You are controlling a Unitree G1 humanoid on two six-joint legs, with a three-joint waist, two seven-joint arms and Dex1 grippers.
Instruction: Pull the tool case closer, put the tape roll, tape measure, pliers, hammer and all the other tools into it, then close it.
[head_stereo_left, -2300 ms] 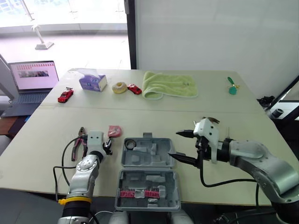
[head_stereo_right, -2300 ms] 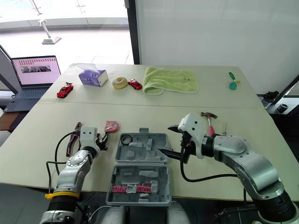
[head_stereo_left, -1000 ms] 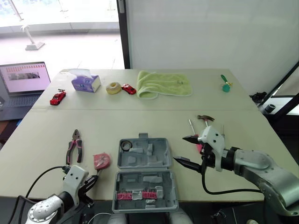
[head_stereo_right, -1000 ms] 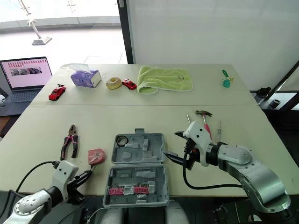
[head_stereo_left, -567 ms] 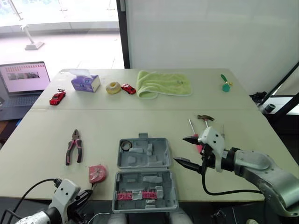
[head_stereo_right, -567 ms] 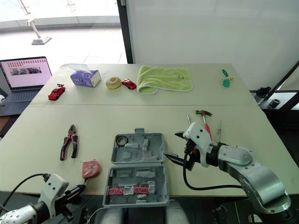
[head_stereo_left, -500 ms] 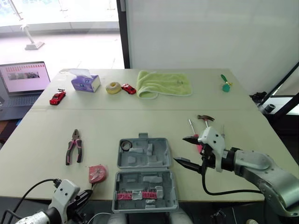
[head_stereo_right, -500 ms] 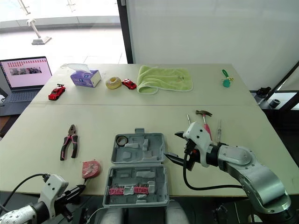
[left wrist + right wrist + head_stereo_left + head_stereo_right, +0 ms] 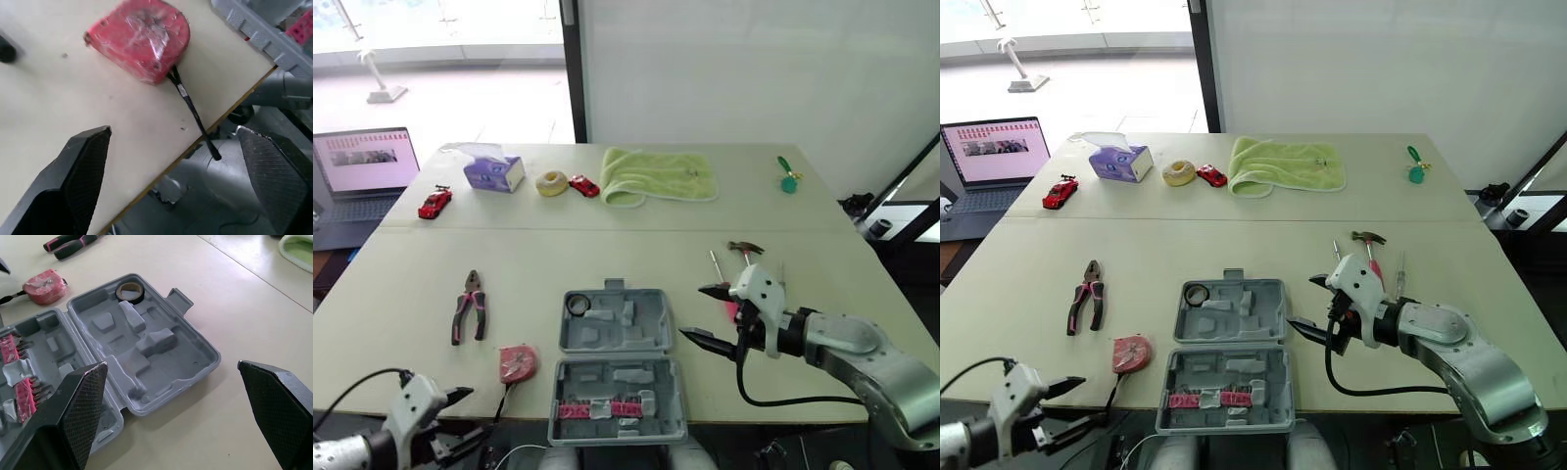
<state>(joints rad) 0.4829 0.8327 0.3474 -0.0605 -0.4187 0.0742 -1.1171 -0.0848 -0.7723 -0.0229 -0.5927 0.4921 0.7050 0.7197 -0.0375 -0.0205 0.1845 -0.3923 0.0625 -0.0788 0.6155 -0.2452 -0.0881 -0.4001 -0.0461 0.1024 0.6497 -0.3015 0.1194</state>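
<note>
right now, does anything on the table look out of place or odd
The red tape measure lies close to the front edge of the table, left of the open tool case, and its black strap hangs over that edge. Nothing looks spilled or damaged.

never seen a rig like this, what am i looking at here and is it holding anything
It is a humanoid robot with two arms, each ending in a two-fingered black gripper. The two wide pictures come from cameras in its head, looking down at a table; the two close ones come from its wrists. An open grey tool case lies near the edge with a tape roll inside. Left of it lie a red tape measure and pliers; right of it, a hammer. The left gripper and right gripper are open and empty.
</note>
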